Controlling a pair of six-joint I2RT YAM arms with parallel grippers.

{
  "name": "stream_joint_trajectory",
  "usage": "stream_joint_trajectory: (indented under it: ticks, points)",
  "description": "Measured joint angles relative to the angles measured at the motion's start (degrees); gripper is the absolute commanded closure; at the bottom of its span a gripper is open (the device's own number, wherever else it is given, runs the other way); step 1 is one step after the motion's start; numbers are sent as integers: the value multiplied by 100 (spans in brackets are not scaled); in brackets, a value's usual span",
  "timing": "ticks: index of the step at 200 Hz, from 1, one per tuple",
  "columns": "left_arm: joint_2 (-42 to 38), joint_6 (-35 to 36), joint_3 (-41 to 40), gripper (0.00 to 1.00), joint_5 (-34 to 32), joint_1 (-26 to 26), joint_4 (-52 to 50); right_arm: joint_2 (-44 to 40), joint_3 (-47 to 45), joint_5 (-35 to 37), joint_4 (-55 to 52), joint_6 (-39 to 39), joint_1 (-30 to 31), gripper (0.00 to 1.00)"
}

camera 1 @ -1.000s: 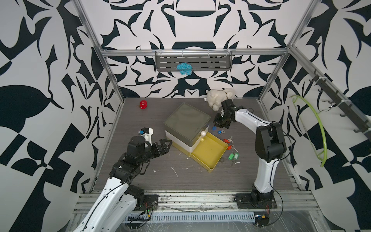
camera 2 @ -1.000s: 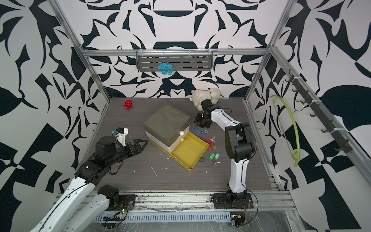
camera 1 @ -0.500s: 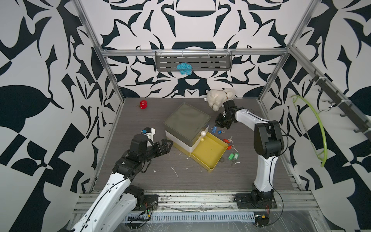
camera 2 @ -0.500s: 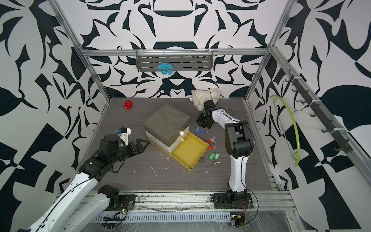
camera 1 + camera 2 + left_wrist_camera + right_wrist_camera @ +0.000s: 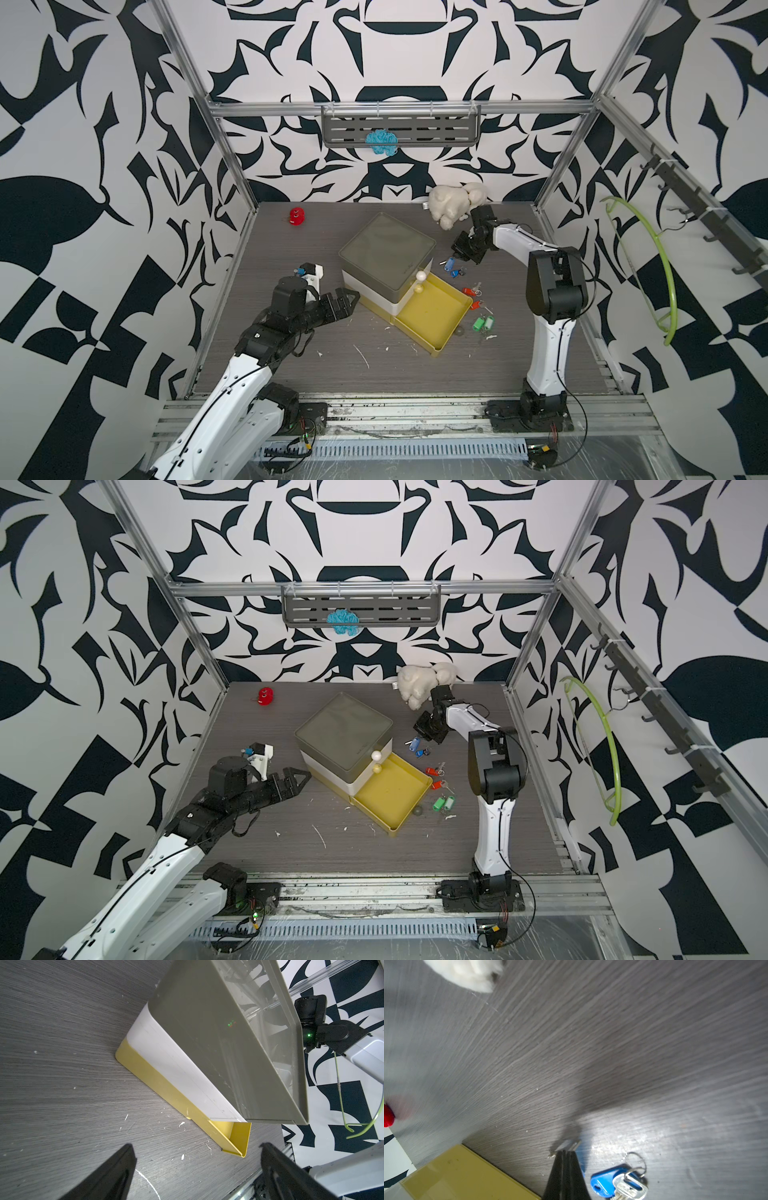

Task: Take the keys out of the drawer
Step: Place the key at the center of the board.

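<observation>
Keys [image 5: 484, 323] outside drawer [image 5: 428, 311]; right tool [image 5: 564, 1152] closed, possibly pinching one.

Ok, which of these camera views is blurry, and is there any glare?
Right wrist view: blurred, the white plush toy softest, a glare patch on the table beside the blue-tagged keys. Left wrist view: sharp, green and red lights reflected in the grey side of the drawer unit. Both top views: crisp, evenly lit.

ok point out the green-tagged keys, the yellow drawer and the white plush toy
green-tagged keys [image 5: 479, 323]: in a top view, on one green tag.
yellow drawer [image 5: 430, 309]: in a top view, on its bare floor.
white plush toy [image 5: 451, 202]: in a top view, on its body.
</observation>
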Motion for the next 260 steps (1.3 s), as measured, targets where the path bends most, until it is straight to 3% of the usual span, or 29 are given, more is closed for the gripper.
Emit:
stream_joint_trajectory:
  ticks: [113, 260]
  points:
    - [9, 4, 0, 1, 2, 0, 2, 46, -15, -15, 15, -42, -114, 100]
    - [39, 2, 0, 1, 0, 0, 85, 46, -136, -26, 24, -59, -173, 82]
